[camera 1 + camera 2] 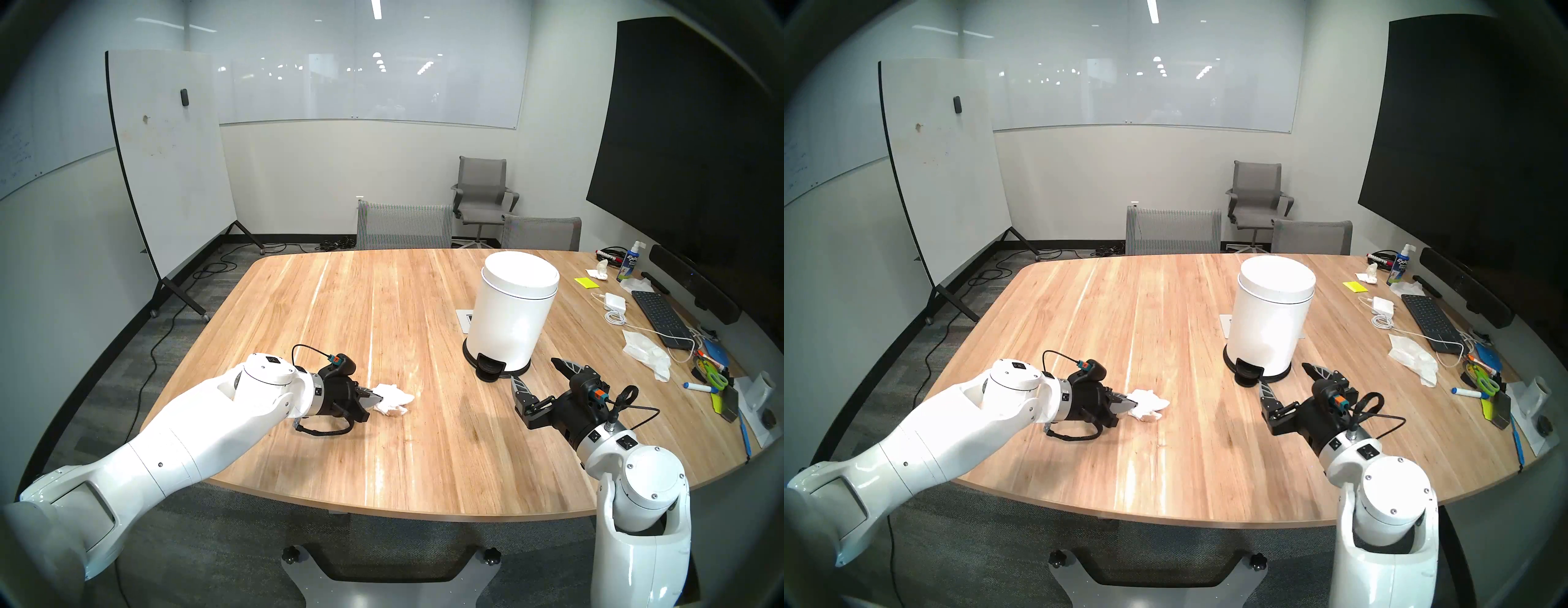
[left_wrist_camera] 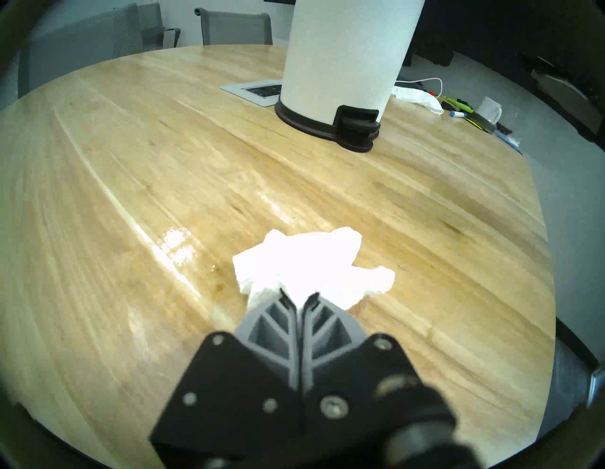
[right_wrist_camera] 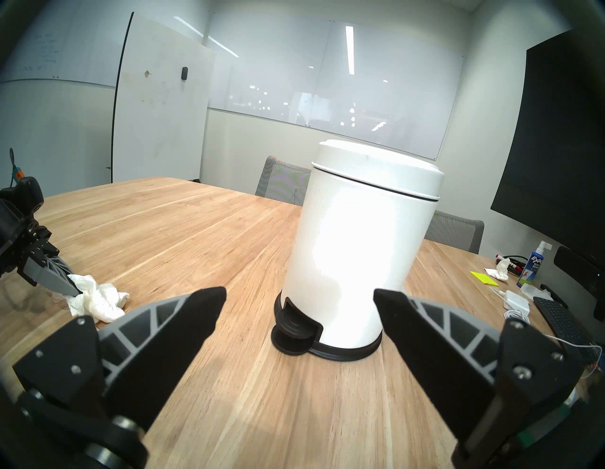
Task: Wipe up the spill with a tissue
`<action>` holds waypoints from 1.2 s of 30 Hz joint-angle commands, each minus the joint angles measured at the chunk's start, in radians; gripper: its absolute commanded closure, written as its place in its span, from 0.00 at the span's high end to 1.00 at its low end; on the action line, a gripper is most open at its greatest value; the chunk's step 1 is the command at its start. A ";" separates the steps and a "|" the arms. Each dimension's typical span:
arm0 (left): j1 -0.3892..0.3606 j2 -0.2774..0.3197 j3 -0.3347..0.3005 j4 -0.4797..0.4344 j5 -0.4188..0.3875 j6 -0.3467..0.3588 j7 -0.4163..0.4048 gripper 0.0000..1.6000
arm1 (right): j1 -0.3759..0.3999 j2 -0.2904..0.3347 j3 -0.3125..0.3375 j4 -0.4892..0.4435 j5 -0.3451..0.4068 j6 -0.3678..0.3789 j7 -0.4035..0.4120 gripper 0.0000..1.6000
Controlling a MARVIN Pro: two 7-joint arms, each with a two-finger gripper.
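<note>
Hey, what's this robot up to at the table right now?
It is wiping the wooden table. The left gripper is shut on a crumpled white tissue that rests on the tabletop. No dark spill shows around it; the left wrist view shows only a wet-looking sheen on the wood beside the tissue. The right gripper hangs open and empty just in front of a white pedal bin, whose lid is closed.

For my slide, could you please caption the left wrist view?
Left claw shut on a crumpled white tissue above the wooden table, white pedal bin beyond.
</note>
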 commanded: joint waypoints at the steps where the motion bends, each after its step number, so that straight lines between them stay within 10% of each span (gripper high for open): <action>1: -0.017 0.047 -0.054 -0.065 -0.042 0.011 -0.025 0.00 | 0.004 0.000 -0.002 -0.022 0.001 -0.002 0.000 1.00; 36: -0.004 0.178 -0.197 -0.088 -0.165 0.013 -0.131 0.00 | 0.003 0.000 -0.002 -0.023 0.001 -0.002 0.000 1.00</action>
